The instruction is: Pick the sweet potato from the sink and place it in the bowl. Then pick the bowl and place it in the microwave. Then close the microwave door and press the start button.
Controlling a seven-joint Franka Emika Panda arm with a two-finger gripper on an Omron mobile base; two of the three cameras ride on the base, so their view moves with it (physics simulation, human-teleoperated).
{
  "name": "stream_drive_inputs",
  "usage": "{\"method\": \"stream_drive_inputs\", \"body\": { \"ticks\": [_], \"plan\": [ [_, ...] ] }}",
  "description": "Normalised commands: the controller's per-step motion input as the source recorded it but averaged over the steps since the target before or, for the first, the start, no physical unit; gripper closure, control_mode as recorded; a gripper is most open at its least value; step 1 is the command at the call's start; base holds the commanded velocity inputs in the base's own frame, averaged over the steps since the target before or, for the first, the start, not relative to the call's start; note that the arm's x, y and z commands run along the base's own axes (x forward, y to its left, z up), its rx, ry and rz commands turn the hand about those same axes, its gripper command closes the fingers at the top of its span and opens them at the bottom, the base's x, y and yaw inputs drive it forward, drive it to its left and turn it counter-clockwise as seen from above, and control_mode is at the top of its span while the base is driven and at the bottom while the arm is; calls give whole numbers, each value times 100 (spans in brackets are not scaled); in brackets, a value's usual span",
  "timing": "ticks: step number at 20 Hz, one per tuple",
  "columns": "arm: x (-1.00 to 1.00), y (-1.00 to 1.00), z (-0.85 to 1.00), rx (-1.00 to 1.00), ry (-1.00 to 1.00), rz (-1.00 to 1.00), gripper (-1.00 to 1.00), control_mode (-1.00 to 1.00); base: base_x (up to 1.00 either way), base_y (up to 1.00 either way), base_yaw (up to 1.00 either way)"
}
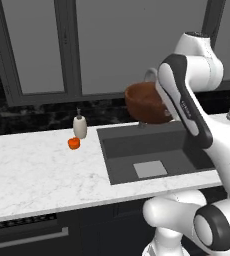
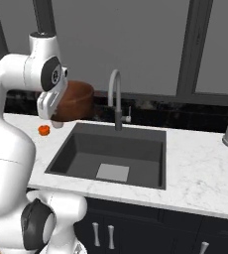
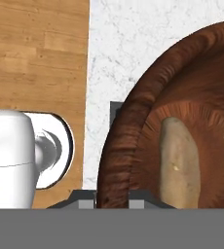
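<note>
The sweet potato (image 3: 179, 163) lies inside the bowl (image 3: 182, 126), resting on its floor with its long axis running up from the near rim. In the hand view it looks pale tan against the reddish-brown, ribbed wood. The bowl (image 1: 146, 102) is off the table (image 1: 32, 170): in both base views it hangs in the air above the back left part of the sink (image 2: 111, 154), just beside the gooseneck faucet (image 2: 115, 96), carried on the end of the arm.

The pincer (image 3: 111, 199) is narrowed onto the bowl's rim, one fingertip on the outside of the wall and one on the inside, so it has the bowl pinched by its edge. The bowl seems roughly level, though the arm hides part of it.

So the first step reads as done and the second is in hand: the loaded bowl is lifted and has to go to the microwave, which lies outside these frames. The next move calls for carrying the bowl away from the sink while keeping it level, since a rim pinch gives little hold against tilting and the sweet potato could roll out. It also needs clearance from the faucet and from the soap bottle (image 1: 80, 126) and small orange thing (image 1: 74, 143) standing on the table to the left.
</note>
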Motion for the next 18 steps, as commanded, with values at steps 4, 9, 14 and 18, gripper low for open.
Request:
{"method": "stream_drive_inputs", "body": {
  "ticks": [4,9,14,18],
  "plan": [
    [0,0,0,0,0,0,100,100,-46,1,5],
    [0,0,0,0,0,0,100,100,-97,12,4],
    [0,0,0,0,0,0,100,100,-79,29,57],
    [0,0,0,0,0,0,100,100,0,6,100]
  ]
}}
